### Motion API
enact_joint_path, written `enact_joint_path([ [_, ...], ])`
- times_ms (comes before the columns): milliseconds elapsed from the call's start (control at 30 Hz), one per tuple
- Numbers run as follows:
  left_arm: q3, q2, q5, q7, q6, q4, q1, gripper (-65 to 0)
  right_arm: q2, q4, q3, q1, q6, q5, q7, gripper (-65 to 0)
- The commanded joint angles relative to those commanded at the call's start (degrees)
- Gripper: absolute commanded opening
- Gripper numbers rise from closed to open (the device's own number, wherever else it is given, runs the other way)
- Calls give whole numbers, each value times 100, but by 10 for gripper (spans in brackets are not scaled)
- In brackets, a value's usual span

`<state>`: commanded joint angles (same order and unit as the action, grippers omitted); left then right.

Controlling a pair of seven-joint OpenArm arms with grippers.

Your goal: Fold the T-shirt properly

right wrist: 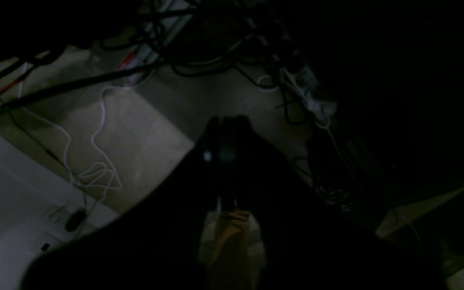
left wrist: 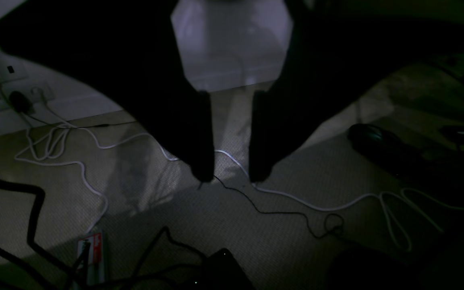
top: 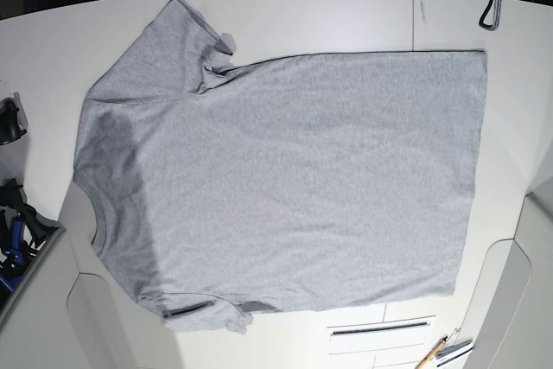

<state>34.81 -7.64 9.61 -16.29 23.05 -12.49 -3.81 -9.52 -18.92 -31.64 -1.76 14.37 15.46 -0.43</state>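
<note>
Base view shows the light heather-grey short-sleeved cotton T-shirt spread flat on the white table, plain side up, with no lettering showing. Its ribbed neck lies at the left edge, the straight hem runs down the right side, one sleeve reaches toward the far left corner and the other sits bunched at the near left edge. Small creases gather where the far sleeve joins the body; the rest lies smooth. Neither arm appears over the cloth in this view.

Both wrist cameras are dim and look down at carpeted floor strewn with white cables, not at the table. The left hand shows two dark fingers standing apart with bare floor between them, holding nothing. The right hand shows its fingers pressed together, and no cloth between them so far as the dark picture allows.

By my reading the fold has not begun: the shirt is laid out and both arms hang off to the sides. A sensible first move would bring the hands in over the table to pinch one long edge, at sleeve and hem, the right hand parting first, and lift it evenly across so the body does not drag or wrinkle.
</note>
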Motion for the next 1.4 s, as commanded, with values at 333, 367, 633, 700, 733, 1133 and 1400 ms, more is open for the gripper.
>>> enact_joint_path([
  [333,0,0,-562,345,946,-107,-2,-461,0,0,0,0,0,-2,0,-650],
  [367,0,0,-608,343,1104,-157,-2,-461,0,0,2,0,0,-4,0,-650],
  [633,0,-2,-520,337,1231,-256,-2,-460,-46,0,2,0,-7,-2,-2,-650],
  [700,-2,-2,-256,219,1093,-256,-7,-460,-66,0,2,0,-7,-2,-2,-650],
  [733,-2,-4,-72,90,885,-256,-22,-460,-81,-2,2,-2,-7,-2,-2,-650],
  [1133,-997,-295,780,-1029,24,-323,-280,-461,-352,-11,2,-2,24,-2,-2,-650],
  [1400,-3071,-944,1266,-1010,1695,-1401,-1182,-461,-592,-160,2,0,1029,-4,0,-650],
])
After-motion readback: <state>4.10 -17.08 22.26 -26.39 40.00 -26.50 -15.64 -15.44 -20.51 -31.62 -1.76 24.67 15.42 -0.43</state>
